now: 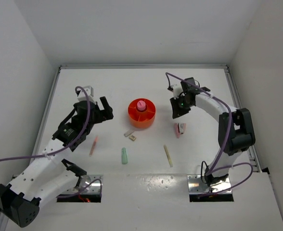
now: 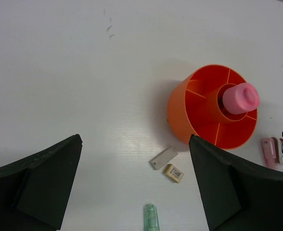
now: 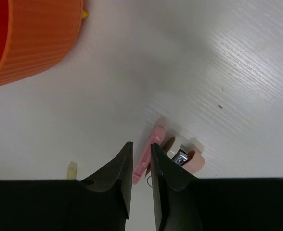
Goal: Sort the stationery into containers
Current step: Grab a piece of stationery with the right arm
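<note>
On the white table (image 1: pixel 83 82), near its middle, you see one round, bright orange organiser (image 1: pixel 142 122), low-walled with a finely ribbed outer face, its ring divided by thin partitions around a central well. One pink cylinder (image 1: pixel 141 105) stands upright in that well, and the surrounding compartments, where they show, hold nothing. Six further items lie loose on the table: one pink mini stapler (image 1: pixel 180 129) to the organiser's right, two small beige blocks (image 2: pixel 173 173) just in front of the organiser and close together, one mint green stick (image 1: pixel 124 156) and one pale yellow stick (image 1: pixel 168 156) nearer the arm bases, and one thin pink-orange pen (image 1: pixel 93 146) at the left. Your left gripper (image 2: pixel 134 144) hangs left of the organiser with its jaws spread wide, holding nothing. Your right gripper (image 3: pixel 141 150) hangs near the stapler with its jaws drawn almost together, only a thin slit between them and nothing in it.
</note>
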{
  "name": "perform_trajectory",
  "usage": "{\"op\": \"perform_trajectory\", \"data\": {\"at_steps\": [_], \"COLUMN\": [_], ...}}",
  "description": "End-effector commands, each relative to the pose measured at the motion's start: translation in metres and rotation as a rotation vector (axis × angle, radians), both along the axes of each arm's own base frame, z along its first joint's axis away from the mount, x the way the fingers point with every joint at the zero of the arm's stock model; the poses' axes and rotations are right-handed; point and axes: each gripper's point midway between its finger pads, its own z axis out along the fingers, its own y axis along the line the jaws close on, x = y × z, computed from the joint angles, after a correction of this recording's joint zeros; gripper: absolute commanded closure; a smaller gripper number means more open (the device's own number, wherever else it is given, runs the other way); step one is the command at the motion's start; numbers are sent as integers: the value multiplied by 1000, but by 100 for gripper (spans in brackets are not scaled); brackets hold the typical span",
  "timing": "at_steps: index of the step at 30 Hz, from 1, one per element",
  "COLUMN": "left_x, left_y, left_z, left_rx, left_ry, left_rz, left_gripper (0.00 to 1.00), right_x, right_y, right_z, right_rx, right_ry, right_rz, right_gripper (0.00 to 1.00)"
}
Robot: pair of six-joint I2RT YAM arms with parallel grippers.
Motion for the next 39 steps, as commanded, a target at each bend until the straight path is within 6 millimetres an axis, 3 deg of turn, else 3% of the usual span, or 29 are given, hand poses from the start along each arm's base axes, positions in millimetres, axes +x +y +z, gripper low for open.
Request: {"op": "perform_trajectory", "data": {"at_steps": [1, 4, 9, 19, 39], "left_x": [4, 3, 1, 1, 0], "left_y": [-3, -5, -6, -6, -7], "left_z": [12, 8, 3, 3, -1], "left_rx": [-20, -12, -13, -4, -4], "left_ry": [-41, -32, -21, -22, -12], "left_rz": [-31, -46, -56, -59, -68], "left_gripper": [0, 0, 0, 0, 0], "right_x": [2, 0, -3, -11, -30], "right_y": [-3, -2, -7, -9, -8], "right_z": [-9, -13, -24, -47, -59], "right_rx": [-51, -83, -127, -168, -205], "right_ry": [11, 16, 32, 97, 160], "right_rz": [-4, -5, 1, 17, 64], "right_gripper": [78, 68, 65, 65, 65]}}
